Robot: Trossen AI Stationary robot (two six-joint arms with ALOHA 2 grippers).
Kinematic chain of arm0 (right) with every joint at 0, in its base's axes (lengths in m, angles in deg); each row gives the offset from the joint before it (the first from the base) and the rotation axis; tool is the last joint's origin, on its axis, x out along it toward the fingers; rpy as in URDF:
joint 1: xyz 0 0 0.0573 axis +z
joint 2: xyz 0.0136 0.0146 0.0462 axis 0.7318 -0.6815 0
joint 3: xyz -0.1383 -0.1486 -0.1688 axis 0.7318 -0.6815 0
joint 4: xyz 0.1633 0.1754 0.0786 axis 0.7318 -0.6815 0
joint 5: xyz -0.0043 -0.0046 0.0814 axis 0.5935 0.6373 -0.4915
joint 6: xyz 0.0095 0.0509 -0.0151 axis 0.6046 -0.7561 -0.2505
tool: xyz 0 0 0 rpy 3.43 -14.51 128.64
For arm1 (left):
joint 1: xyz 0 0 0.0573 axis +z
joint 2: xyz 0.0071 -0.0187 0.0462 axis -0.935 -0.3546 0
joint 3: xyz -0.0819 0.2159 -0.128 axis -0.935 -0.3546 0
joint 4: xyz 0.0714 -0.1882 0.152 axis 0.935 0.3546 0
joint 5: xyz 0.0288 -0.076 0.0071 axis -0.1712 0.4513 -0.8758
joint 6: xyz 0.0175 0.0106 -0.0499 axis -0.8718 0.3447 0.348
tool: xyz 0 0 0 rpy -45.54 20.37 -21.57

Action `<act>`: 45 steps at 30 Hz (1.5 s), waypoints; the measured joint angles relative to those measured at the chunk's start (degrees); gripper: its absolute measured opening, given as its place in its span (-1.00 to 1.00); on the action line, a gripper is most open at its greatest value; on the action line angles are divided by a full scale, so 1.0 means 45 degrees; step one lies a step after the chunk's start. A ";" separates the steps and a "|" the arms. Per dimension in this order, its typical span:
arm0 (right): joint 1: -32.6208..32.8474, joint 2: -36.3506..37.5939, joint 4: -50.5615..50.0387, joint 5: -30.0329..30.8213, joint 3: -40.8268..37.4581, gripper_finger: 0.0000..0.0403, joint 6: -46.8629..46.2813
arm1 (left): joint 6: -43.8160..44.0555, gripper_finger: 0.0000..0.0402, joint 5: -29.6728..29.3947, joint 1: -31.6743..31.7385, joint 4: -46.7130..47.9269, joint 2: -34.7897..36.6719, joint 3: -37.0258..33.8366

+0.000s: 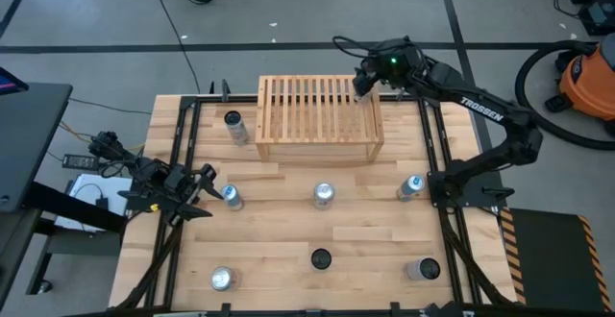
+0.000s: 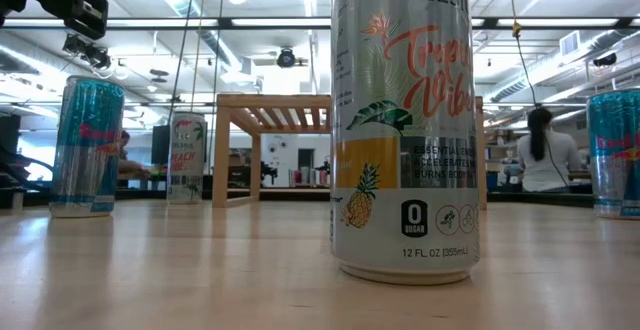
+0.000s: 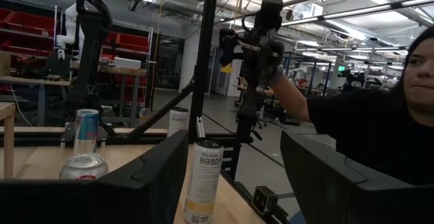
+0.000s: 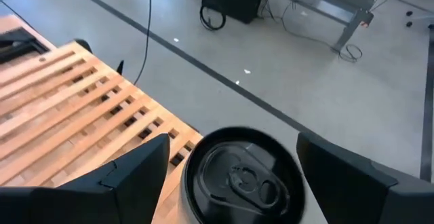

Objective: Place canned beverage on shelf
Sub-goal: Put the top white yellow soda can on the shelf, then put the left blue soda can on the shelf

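The light wood slatted shelf [image 1: 319, 117] stands at the table's far middle; it also shows in the low view [image 2: 272, 118] and the right wrist view [image 4: 74, 108]. My right gripper [image 1: 363, 85] is over the shelf's far right corner, open. A can with a black top [image 4: 243, 176] stands upright between its fingers, and a thin strip of slats shows between the can and one finger. What the can's base rests on is hidden. My left gripper [image 1: 200, 188] waits open at the table's left, beside a silver-blue can [image 1: 231, 196].
Loose cans stand about the table: one left of the shelf [image 1: 234, 125], three in a middle row, such as the centre one [image 1: 324, 195], and three near the front [image 1: 320, 258]. A tall Celsius can [image 2: 405, 120] fills the low view. A person [image 3: 380, 129] sits beyond the table.
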 joint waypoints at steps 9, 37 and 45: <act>0.0045 0.1130 0.1059 -0.0115 -0.0004 0.65 0.0369 | 0.0000 0.21 0.0000 0.0000 0.0000 0.0000 0.0000; 0.3975 0.3242 -0.3197 -0.4737 -0.0010 0.65 -0.1528 | -0.0112 0.21 -0.0736 0.0000 -0.0107 0.0000 0.0000; 0.5909 0.3242 -0.3262 -0.4736 -0.0010 0.65 -0.2191 | 0.0221 0.21 -0.0959 0.0005 -0.0107 0.0005 0.0000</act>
